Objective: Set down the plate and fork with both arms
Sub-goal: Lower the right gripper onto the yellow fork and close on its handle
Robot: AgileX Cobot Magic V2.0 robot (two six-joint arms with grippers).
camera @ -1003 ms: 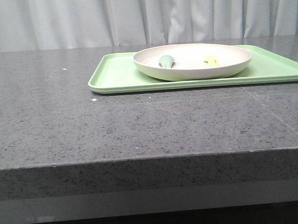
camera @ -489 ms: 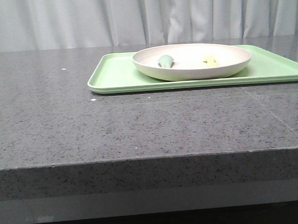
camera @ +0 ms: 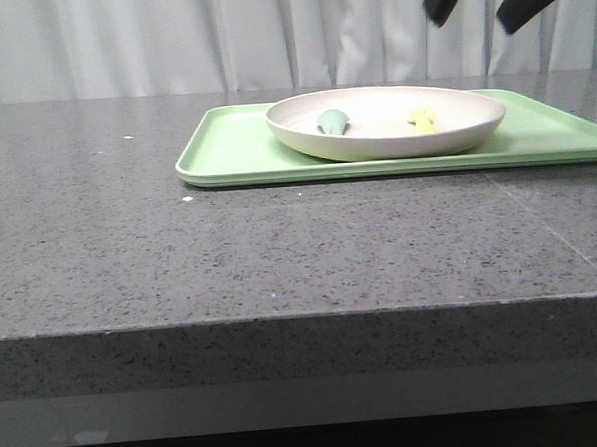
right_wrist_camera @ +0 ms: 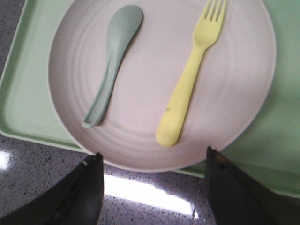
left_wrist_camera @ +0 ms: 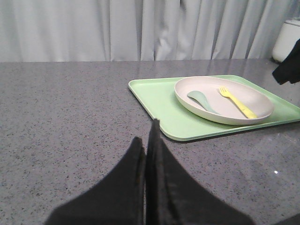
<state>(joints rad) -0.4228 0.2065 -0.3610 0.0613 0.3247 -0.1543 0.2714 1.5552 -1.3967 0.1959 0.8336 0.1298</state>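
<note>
Overhead, the right gripper (right_wrist_camera: pixel 152 180) hangs with its dark fingers (right_wrist_camera: pixel 84 187) spread wide and empty, above the plate (right_wrist_camera: pixel 140 93). The left gripper (left_wrist_camera: pixel 146 154) has its fingers (left_wrist_camera: pixel 161 187) pressed together, grasping nothing, high over the grey table (camera: pixel 280 254). The plate sits on the light-green tray (camera: pixel 244 146). On it lie the fork (right_wrist_camera: pixel 190 75) toward 3 o'clock and a teal spoon (right_wrist_camera: pixel 112 56) toward 9.

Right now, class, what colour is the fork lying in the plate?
Pale yellow; the fork shows best in the right wrist view.
</note>
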